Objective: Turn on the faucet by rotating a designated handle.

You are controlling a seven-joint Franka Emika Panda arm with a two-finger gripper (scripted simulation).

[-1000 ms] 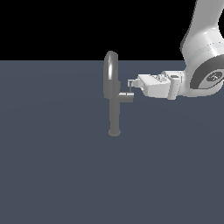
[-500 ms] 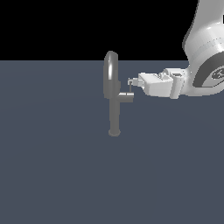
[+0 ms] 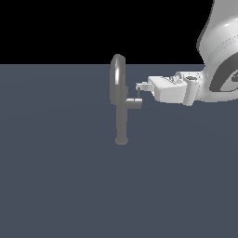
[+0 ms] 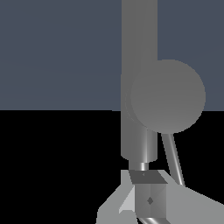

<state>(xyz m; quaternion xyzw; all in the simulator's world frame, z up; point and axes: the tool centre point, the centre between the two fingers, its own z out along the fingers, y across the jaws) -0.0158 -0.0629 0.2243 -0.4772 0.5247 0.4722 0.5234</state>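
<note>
The grey table [image 3: 56,186] fills the lower part of the exterior view, its far edge running straight across under a black background. The white arm [image 3: 223,51] comes in over the far edge near the corner on the exterior view's right and reaches level toward the middle of the table.

The faucet [image 3: 122,118] stands well in from every edge, closer to the far edge than the near one, roughly midway between the side edges. Its slim post rises from a small round base, and the arched loop spout [image 3: 117,79] tops it, seen nearly edge-on. In the wrist view the post [image 4: 139,65] runs as a long grey cylinder, with a round grey face [image 4: 168,96] overlapping it.

The handle [image 3: 135,103] is a short stub off the post on the side facing the arm, with a thin lever rod [image 3: 139,93] rising from its end.

The gripper [image 3: 141,86] sits right at the top of that rod, fingertips at or touching it. Whether the jaws are apart or closed on the rod cannot be told from either view
</note>
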